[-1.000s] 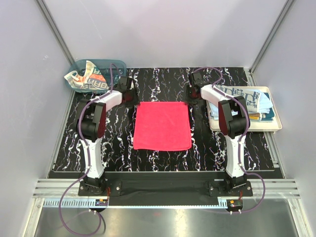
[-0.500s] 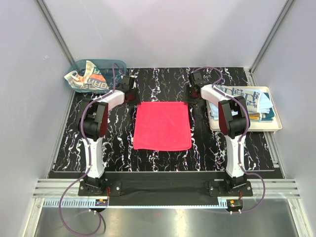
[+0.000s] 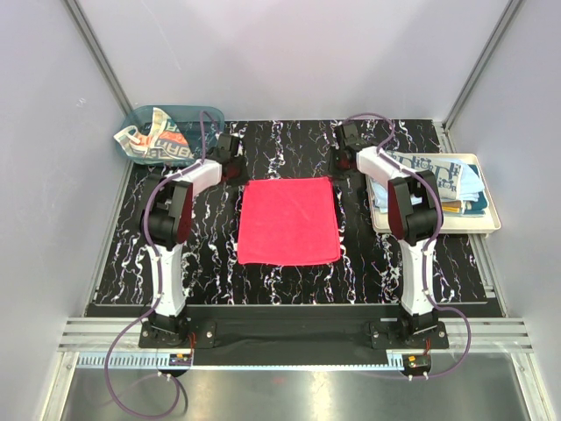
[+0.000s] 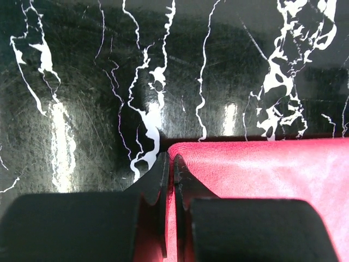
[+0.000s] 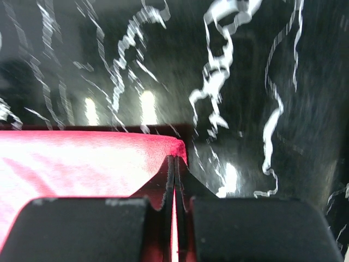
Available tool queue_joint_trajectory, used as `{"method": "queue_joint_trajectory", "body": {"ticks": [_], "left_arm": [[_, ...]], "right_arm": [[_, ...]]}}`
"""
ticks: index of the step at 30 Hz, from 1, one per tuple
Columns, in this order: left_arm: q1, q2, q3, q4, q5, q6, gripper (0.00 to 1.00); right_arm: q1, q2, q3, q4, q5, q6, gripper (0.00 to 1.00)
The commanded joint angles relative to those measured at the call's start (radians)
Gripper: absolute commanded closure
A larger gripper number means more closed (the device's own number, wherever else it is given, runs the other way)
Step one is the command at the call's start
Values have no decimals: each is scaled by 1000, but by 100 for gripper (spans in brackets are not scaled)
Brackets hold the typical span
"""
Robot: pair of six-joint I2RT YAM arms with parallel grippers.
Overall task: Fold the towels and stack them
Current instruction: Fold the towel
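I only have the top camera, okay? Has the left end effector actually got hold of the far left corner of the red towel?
Observer: Yes. In the left wrist view the left end effector is pinched shut on the red towel, right at its corner.
Operator: And the other arm?
Observer: The right wrist view shows the right end effector shut on the far right corner, with red cloth squeezed in the thin gap.
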Motion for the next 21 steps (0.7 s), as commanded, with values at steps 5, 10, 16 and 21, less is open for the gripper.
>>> {"method": "queue_joint_trajectory", "body": {"ticks": [5, 10, 16, 21], "left_arm": [[34, 24, 167, 129, -6, -12, 100], [64, 41, 246, 154, 34, -38, 100], [74, -22, 171, 187, 39, -42, 100], [74, -91, 59, 206, 31, -70, 100]], "right_arm": [[-44, 36, 153, 79, 20, -16, 100], [-56, 54, 233, 82, 15, -22, 100], [-62, 11, 209, 87, 11, -26, 100], [-62, -90, 62, 127, -34, 1, 100]]}}
